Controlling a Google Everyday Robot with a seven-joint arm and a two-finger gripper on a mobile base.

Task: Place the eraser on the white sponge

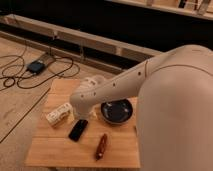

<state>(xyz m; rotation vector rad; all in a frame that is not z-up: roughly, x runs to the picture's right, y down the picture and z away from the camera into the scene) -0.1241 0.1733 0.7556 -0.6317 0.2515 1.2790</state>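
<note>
Gripper (81,116) hung at the end of the arm (125,82), well above the eraser (77,130); I couldn't tell if it was spread or pressed together. Eraser lay flat on the wooden worktop (45,150), between the white bottle (59,114) and the dark bowl (117,111), with a dark red stick (101,146) near it toward the front edge. White sponge was hidden from me behind the arm.
</note>
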